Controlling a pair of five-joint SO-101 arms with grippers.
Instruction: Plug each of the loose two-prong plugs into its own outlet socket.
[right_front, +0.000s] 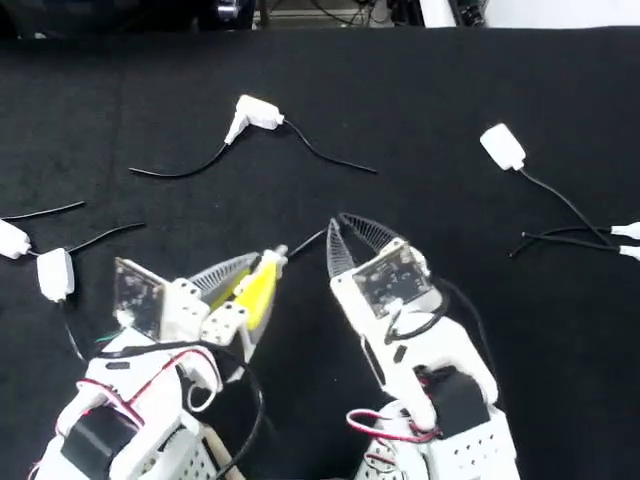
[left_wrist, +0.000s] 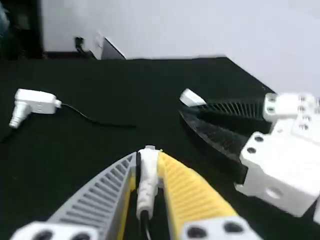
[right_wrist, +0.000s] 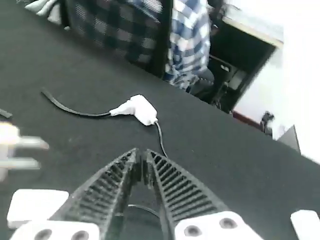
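My left gripper (right_front: 272, 262), with one yellow and one grey finger, is shut on a small white two-prong plug (left_wrist: 147, 172), prongs pointing away from the wrist. The plug's black cord (right_front: 308, 240) runs back toward my left wrist. My right gripper's black fingers (right_wrist: 120, 175) are shut, tips together, just right of the held plug. A thin cord shows under the slit behind the tips. The held plug's prongs (right_wrist: 22, 152) appear blurred beside the right gripper. A white corded connector (right_front: 255, 113) lies at the far middle, ahead of both grippers. A white socket block (right_front: 502, 147) lies far right.
Two more white corded pieces (right_front: 55, 273) (right_front: 12, 240) lie at the left edge, and two small plugs (right_front: 628, 232) with cords at the right edge. A loose black cord (right_front: 330, 155) trails from the far connector. The black cloth (right_front: 420, 90) covers the whole table.
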